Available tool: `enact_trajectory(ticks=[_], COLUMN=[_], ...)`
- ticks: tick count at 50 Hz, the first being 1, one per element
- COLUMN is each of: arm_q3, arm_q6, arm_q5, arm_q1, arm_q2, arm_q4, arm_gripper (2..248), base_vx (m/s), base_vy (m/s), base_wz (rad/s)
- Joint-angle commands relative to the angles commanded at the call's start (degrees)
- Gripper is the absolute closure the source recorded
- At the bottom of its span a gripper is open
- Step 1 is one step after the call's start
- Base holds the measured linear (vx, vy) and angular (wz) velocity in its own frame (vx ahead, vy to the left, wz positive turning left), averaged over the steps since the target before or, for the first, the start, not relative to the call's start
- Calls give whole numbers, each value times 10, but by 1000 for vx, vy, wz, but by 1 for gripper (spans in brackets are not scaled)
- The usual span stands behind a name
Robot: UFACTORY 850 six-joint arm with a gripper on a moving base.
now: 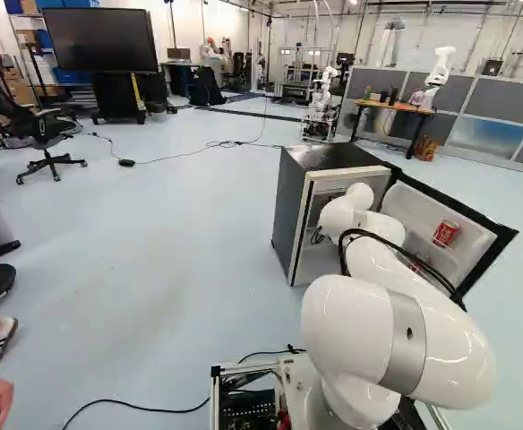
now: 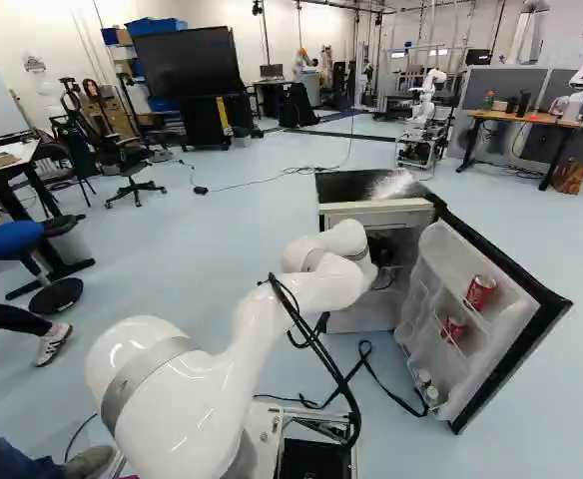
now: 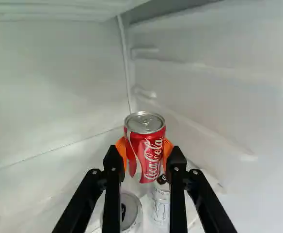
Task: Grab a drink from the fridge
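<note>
The arm (image 2: 316,284) reaches into the open fridge (image 1: 290,202). Inside the fridge, the gripper (image 2: 379,247) has a red can (image 3: 144,145) pinched between its two orange pads (image 3: 121,148), upright. Two pale cans (image 3: 130,206) are in the fridge near it. On the fridge's door (image 2: 516,344) sit an upper red can (image 2: 480,291) and a lower one (image 2: 453,329)

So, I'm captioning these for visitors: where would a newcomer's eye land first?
Probably on the big white arm, which fills the foreground of both base views and reaches into the open fridge. In the wrist view, it's the bright red can held between the black fingers. Two more red cans in the fridge door catch the eye next.
</note>
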Motion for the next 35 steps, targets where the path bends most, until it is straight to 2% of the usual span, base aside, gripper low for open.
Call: enact_trajectory(ticks=[22, 35], arm_q3=[0, 0], arm_q6=[0, 0], arm_q5=[0, 0], arm_q1=[0, 0], arm_q2=[0, 0], arm_q4=[0, 0], arm_gripper=[157, 157], base_vx=[-67, 3], base_vy=[-3, 0], base_wz=[0, -1])
